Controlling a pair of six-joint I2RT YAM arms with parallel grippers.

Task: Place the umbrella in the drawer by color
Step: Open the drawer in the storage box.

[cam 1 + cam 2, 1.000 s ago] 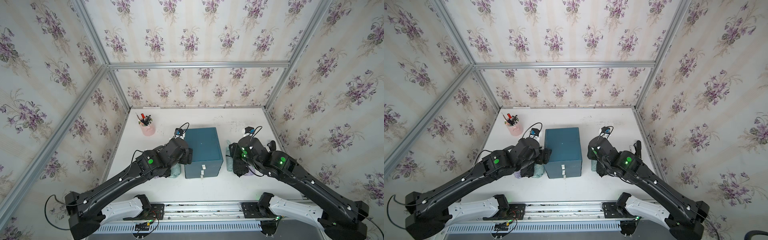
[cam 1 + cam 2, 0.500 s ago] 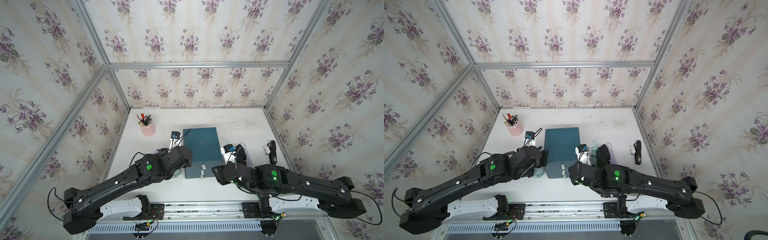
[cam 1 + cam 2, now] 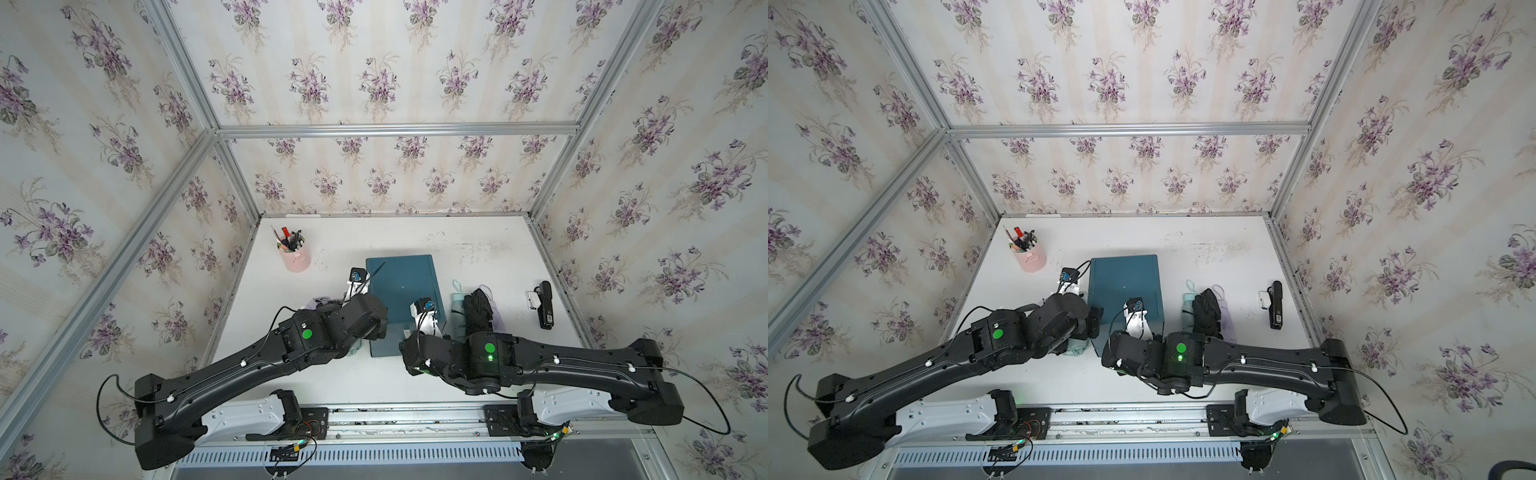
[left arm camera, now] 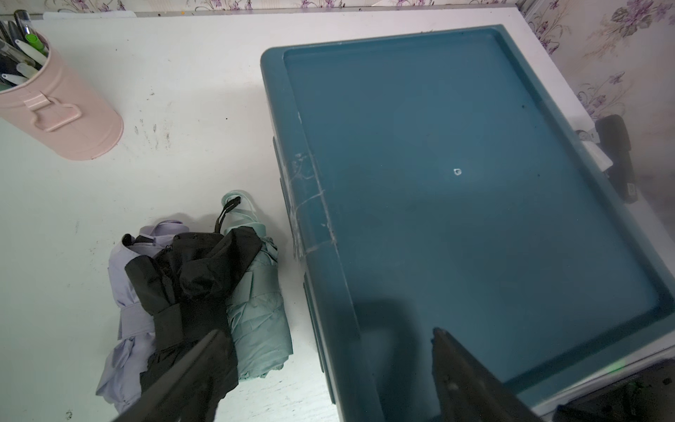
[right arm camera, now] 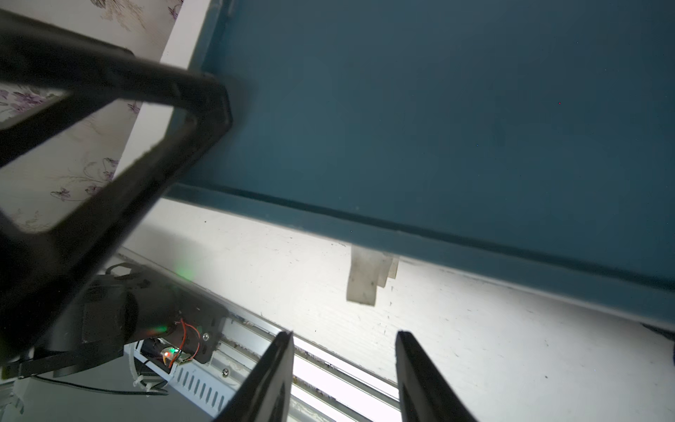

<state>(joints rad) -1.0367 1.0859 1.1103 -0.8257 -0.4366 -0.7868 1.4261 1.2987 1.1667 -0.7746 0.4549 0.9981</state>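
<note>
My left arm (image 3: pixel 249 365) stretches from the near rail toward the drawer (image 3: pixel 401 286), wrist tipped down. The left gripper (image 4: pixel 326 331) is spread wide and empty, straddling the cabinet's left edge from above. My right arm (image 3: pixel 561 365) lies folded low across the table's front. The right gripper (image 5: pixel 344 333) is parted with nothing between its fingers, over the table just in front of the white pull tabs (image 5: pixel 363 277).

The pink cup (image 3: pixel 296 259) at the back holds pens (image 3: pixel 289 240). The drawer stands mid-table, and I cannot see inside it. Just left of it lie folded umbrellas: a lilac umbrella (image 4: pixel 124 285), a black umbrella (image 4: pixel 193 277) on top and a mint umbrella (image 4: pixel 259 303). The right-hand umbrella bundle (image 3: pixel 478 309) lies just right of it.
</note>
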